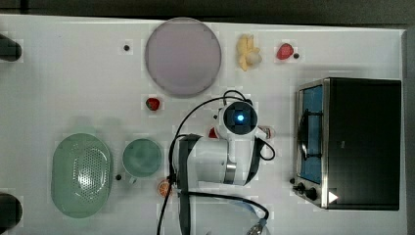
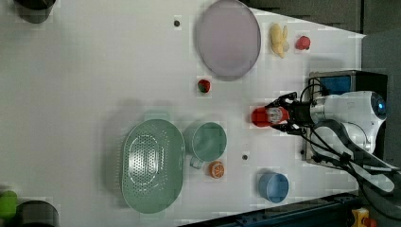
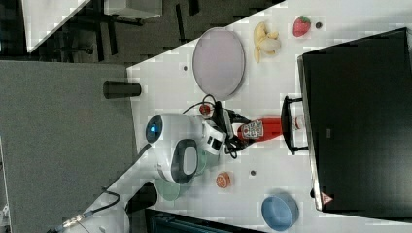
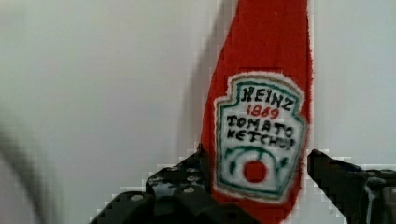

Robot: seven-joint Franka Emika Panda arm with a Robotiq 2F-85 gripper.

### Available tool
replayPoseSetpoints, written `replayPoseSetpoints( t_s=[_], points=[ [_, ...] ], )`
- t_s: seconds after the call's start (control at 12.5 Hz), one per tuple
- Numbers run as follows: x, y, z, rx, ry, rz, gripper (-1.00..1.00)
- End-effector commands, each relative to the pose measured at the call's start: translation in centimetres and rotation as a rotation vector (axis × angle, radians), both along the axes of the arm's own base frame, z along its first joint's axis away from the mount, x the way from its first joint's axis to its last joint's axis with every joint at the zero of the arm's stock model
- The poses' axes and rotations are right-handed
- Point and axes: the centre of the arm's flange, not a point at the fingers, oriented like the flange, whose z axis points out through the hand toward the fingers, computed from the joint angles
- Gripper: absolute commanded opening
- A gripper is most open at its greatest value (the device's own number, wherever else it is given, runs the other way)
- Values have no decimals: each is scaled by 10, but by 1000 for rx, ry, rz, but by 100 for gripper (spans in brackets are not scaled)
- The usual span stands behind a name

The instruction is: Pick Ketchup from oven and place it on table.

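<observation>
White worktop [image 1: 73, 73] with small dark holes, oven [image 3: 354, 121] at the right view's right, door shut.

End effector [image 4: 258, 156] low over the worktop, jaws parted and straddling the label end of the Ketchup [image 4: 271, 56]; one finger [image 4: 198, 161] at the bottle's edge, the other set off from it by a sliver of white. No grip, by the look of it.

Ketchup lying flat on the worktop, outside the oven, cap end toward the black door handle [image 3: 287, 125].

Probably light and soft; rounded, so liable to roll. Best taken across the wide labelled body, not the narrowing neck.

Label legible: "HEINZ", "1869", "TOMATO KETCHUP", with a red tomato below.

Farther out: orange slice [image 3: 223, 180], blue bowl [image 3: 279, 212], grey plate [image 3: 218, 62].
</observation>
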Motion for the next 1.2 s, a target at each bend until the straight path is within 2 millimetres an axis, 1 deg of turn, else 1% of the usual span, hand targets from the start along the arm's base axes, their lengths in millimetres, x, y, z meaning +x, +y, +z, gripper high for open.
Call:
replayPoseSetpoints(
  t_s=[0.08, 0.16, 0.24, 0.4, 0.56, 0.64, 0.8, 0.88, 1.04, 1.2],
  points=[
    [19, 17, 56, 0, -85, 5, 99],
    [23, 17, 75, 0, -90, 5, 100],
    [29, 16, 100, 1, -98, 4, 100],
    [40, 16, 159, 1, -120, 5, 100],
    [45, 17, 224, 2, -132, 7, 100],
    [44, 17, 259, 2, -139, 8, 100],
    [40, 12, 337, -1, -155, 1, 100],
    [35, 10, 365, 1, -139, -2, 100],
    [24, 15, 391, 5, -77, 5, 100],
    [26, 13, 402, 4, -98, 3, 100]
  ],
)
